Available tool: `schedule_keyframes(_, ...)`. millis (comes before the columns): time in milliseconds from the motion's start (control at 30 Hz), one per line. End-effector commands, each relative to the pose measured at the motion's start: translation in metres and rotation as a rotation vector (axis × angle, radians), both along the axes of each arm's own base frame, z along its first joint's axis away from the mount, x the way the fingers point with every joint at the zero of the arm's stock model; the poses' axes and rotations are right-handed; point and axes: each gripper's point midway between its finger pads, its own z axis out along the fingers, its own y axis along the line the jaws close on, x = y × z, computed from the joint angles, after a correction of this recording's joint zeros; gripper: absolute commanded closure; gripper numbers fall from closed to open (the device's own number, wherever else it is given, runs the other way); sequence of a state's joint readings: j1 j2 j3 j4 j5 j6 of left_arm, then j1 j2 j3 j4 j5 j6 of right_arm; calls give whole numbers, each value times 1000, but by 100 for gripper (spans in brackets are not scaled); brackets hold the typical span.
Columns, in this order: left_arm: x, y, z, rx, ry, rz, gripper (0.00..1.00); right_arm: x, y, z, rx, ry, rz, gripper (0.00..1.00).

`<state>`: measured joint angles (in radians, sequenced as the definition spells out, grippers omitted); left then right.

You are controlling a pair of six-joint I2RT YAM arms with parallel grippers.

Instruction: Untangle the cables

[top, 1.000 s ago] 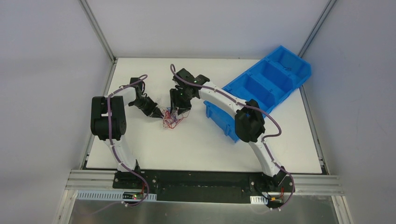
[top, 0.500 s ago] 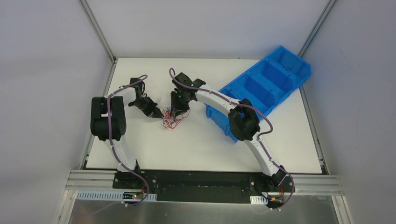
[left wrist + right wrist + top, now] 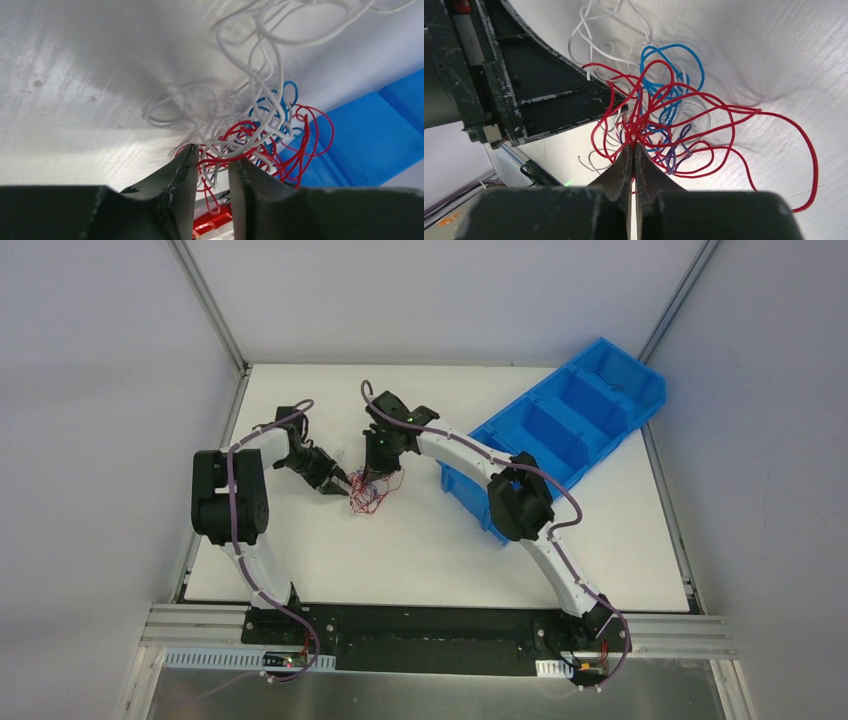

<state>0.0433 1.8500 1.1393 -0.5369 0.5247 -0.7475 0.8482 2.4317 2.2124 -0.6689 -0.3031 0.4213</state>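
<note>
The cables (image 3: 370, 492) are a small tangle of thin red, blue, purple and white wires lying on the white table, mid-left. My right gripper (image 3: 378, 472) reaches down onto the tangle from behind. In the right wrist view it (image 3: 633, 147) is shut, pinching red strands of the cables (image 3: 664, 115) at its tips. My left gripper (image 3: 343, 484) is at the tangle's left side. In the left wrist view it (image 3: 212, 157) has its jaws a narrow gap apart, with red and white strands of the cables (image 3: 260, 125) passing loosely between them.
A blue bin (image 3: 560, 430) with several compartments stands tilted at the back right, close behind the right arm; it also shows in the left wrist view (image 3: 370, 135). The left gripper's finger (image 3: 559, 100) fills the upper left of the right wrist view.
The right gripper has moved slightly down and shut on the strands, with the tangle in about the same place. The left gripper has opened a little, staying at about the same place.
</note>
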Motion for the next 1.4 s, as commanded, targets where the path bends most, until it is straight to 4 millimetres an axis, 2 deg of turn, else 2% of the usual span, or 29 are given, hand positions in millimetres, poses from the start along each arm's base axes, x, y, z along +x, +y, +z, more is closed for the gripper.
schedule_keyframes(0,2,13,30,-43,-81,49,63,-3,-1,90,111,-120,29,100)
schedule_keyframes(133,18,36,69,-104,-256,133,41,-7,-10,131,180,-163,37,100)
schedule_keyframes(233,28,44,102,-153,-386,181,28,-15,-10,148,221,-152,62,100)
schedule_keyframes(267,31,44,111,-163,-421,184,22,-19,-9,151,234,-141,75,100)
schedule_keyframes(333,36,40,125,-199,-471,189,17,-26,-6,156,260,-121,99,100)
schedule_keyframes(500,40,22,136,-239,-505,142,6,-40,0,175,316,-128,162,100)
schedule_keyframes(600,38,8,124,-255,-470,108,4,-41,1,205,367,-178,174,100)
schedule_keyframes(667,33,-10,112,-258,-445,50,4,-40,2,233,413,-226,176,100)
schedule_keyframes(800,21,-42,75,-235,-356,-41,14,-39,4,277,494,-283,167,100)
schedule_keyframes(900,10,-43,45,-224,-274,-30,31,-39,0,303,533,-326,155,100)
schedule_keyframes(967,5,-44,33,-228,-254,-29,45,-36,-5,321,567,-358,134,100)
schedule_keyframes(1133,-2,-43,21,-223,-235,-30,100,-31,-24,372,663,-437,74,100)
schedule_keyframes(1233,-8,-34,5,-184,-166,20,100,-34,-44,417,742,-513,37,100)
schedule_keyframes(1367,-20,-13,-21,-129,-43,126,100,-36,-85,481,858,-615,-53,100)
